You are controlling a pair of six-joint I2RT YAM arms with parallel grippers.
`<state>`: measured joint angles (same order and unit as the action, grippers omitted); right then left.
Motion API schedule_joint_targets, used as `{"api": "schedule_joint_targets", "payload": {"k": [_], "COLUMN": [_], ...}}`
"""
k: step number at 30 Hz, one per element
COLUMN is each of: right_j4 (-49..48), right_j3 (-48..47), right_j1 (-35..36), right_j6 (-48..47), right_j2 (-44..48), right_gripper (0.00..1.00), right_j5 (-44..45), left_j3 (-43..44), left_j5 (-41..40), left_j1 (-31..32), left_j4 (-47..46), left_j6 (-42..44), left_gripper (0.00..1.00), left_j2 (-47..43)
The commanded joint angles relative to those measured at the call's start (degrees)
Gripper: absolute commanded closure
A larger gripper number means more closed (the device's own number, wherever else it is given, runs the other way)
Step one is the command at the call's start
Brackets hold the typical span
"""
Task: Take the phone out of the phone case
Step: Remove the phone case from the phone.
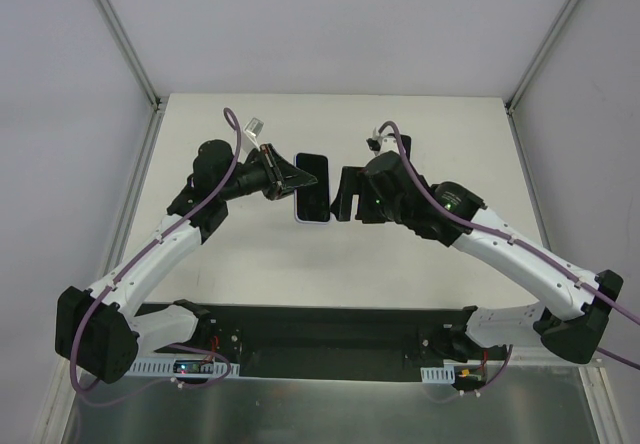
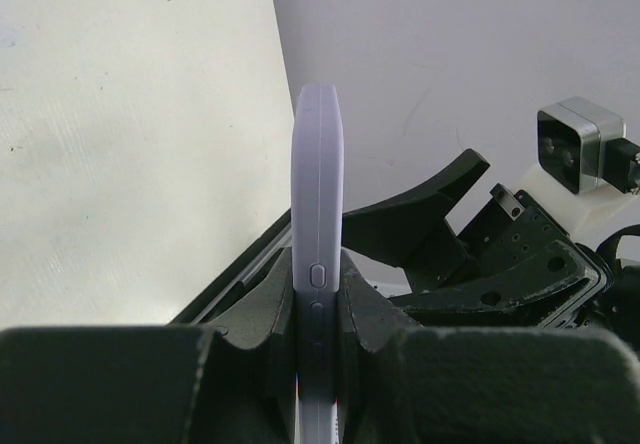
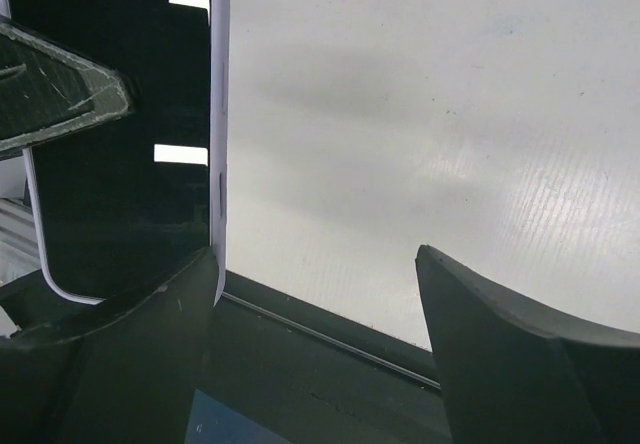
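White table (image 1: 400, 264), both arms reach in to mid-table. Left arm (image 1: 150, 254) from the left, right arm (image 1: 510, 249) from the right, meeting at the phone (image 1: 313, 182). Phone is screen-up to the top camera and sits inside the lilac case (image 1: 312, 220); not out yet. It is lifted off the table.

Left gripper (image 2: 318, 304) is pinching the cased phone across its thickness, pads on front and back, with the case edge standing up between them. Right gripper (image 3: 315, 284) is spread, nothing in it, and one finger (image 3: 150, 314) sits just beside the case rim (image 3: 219, 114); contact unclear.

Step in hand, as I judge it: right fingers close on the cased phone to take it over, then the left lets go. The left pinch covers both faces, so it may lock the phone in the case; consider regripping. Avoid the side button (image 2: 319, 272).
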<state>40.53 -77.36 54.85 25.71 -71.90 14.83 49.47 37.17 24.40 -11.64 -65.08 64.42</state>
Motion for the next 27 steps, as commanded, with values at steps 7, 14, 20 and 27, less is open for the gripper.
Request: {"api": "schedule_joint_targets", "payload": {"k": [7, 14, 20, 27], "right_j4": [7.0, 2.3, -2.8, -21.9], "right_j3": [2.0, 6.4, 8.1, 17.3], "right_j1": [0.1, 0.1, 0.0, -1.3], "right_j6": [-0.1, 1.5, 2.7, 8.8], "right_j2": [-3.4, -4.0, -3.7, 0.4], "right_gripper": [0.19, 0.19, 0.18, 0.16], "right_j5": [3.7, -1.2, -7.0, -22.0], "left_j3": [5.1, 4.1, 1.0, -4.9], "left_j5": [1.6, 0.8, -0.3, -2.7], "left_j1": [0.0, -0.1, -0.1, -0.1], "left_j4": [-10.2, -15.4, -20.9, -28.5], "left_j6": [-6.4, -11.1, -15.2, -21.1], "left_gripper": [1.00, 1.00, 1.00, 1.00], "left_j2": [-4.0, -5.7, -5.9, -5.7]}}
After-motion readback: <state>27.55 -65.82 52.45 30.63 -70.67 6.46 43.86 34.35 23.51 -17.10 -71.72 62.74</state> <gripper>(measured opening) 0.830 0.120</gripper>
